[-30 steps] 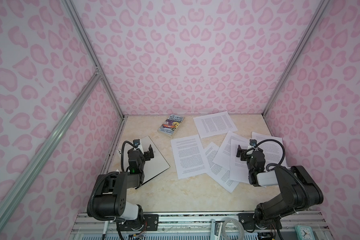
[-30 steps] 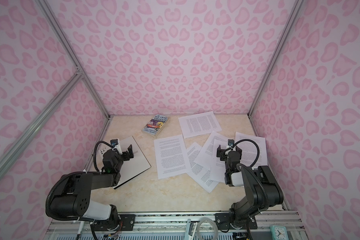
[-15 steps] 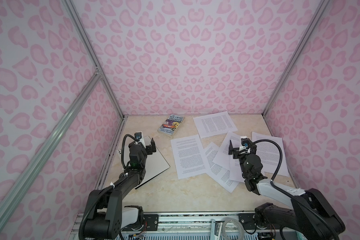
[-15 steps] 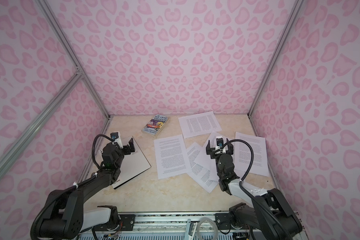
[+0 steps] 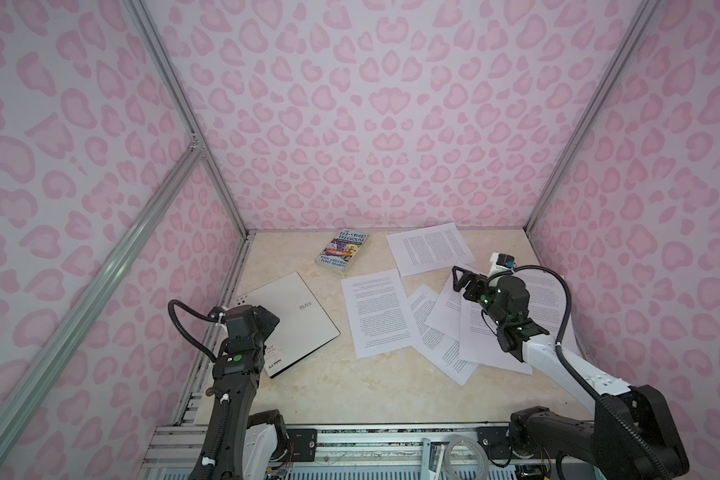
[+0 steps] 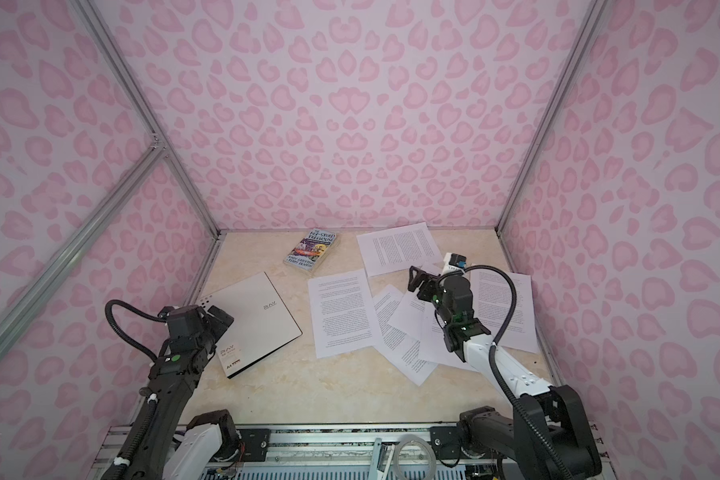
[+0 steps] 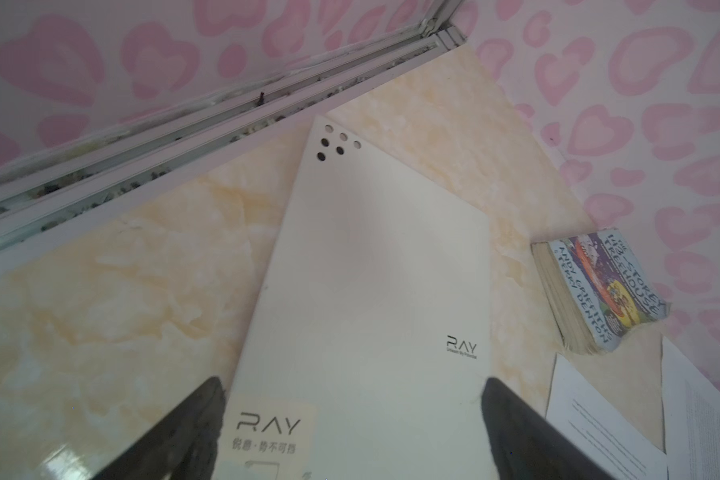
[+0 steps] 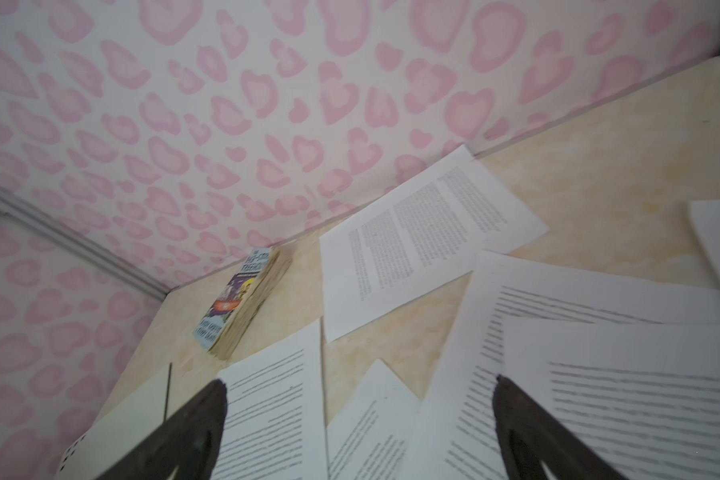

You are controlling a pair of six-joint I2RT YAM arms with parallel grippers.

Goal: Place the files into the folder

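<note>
Left end effector (image 7: 352, 388) has its jaws spread wide with nothing in them, sitting over the near end of the closed folder (image 5: 304, 328), which lies flat on the left of the surface (image 5: 350, 395). Right end effector (image 8: 358, 384) is wide apart too and empty, over the files (image 5: 375, 316), which are scattered and overlapping centre-right. A paperback book (image 5: 342, 252) lies near the back wall.

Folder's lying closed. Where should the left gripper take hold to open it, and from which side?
Likely the cover's long edge facing the files, coming in low from that side. The folder lies flat and closed, too wide for a top-down pinch; its lettering suggests the spine runs along the opposite edge. The left gripper, open, hovers over its near end.
</note>
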